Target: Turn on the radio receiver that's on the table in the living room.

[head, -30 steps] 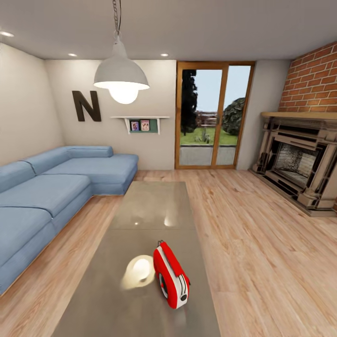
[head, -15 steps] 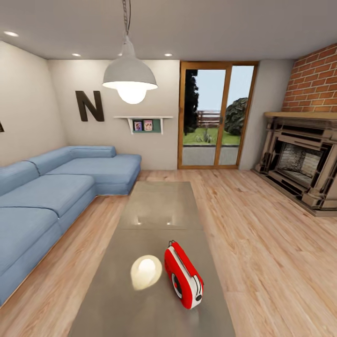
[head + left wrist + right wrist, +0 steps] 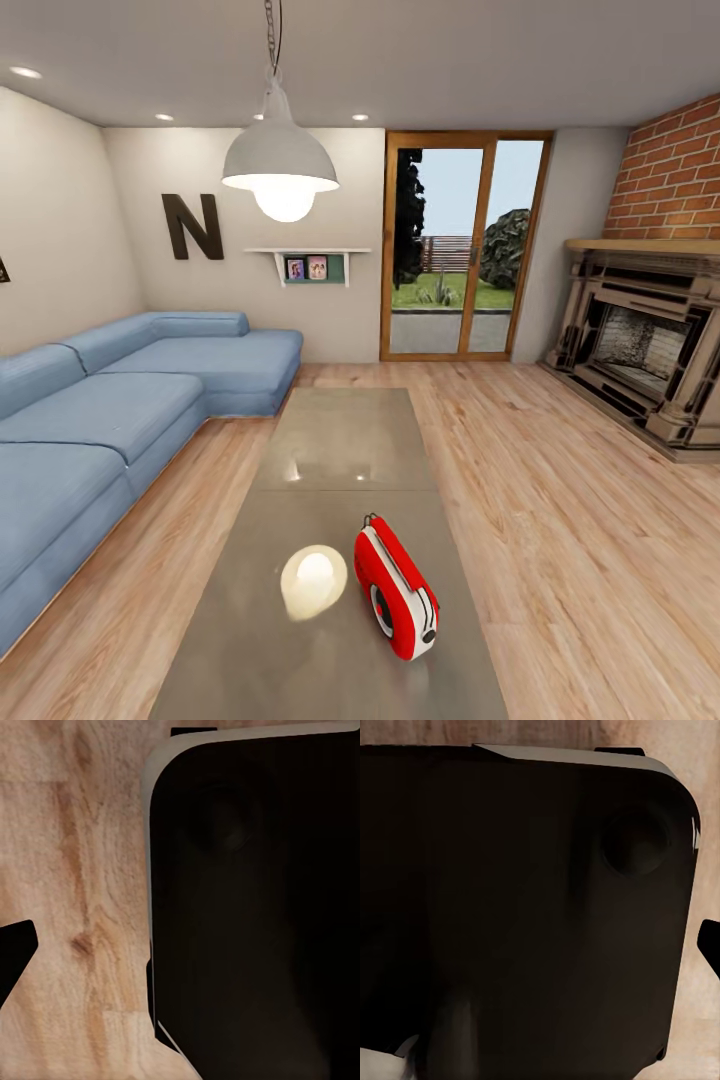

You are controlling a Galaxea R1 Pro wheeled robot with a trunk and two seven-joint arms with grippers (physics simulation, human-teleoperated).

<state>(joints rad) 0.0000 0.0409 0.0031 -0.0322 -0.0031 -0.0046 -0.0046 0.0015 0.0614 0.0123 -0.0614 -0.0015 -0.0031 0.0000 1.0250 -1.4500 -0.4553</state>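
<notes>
Radio receiver (image 3: 396,588) sits untouched at near end of the grey tabletop (image 3: 340,440), right of the lamp's reflection, robot facing it, reach and switch-on left; jaws' state cannot be told.

A dark rounded panel (image 3: 525,915) (grey-edged) lies over pale wood floor (image 3: 690,750).

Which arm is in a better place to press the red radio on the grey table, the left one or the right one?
Probably the right. The radio receiver stands on the table slightly right of the head view's centre, its dial end toward the robot. Both wrist views look down at wood floor, so neither arm is raised yet.
</notes>
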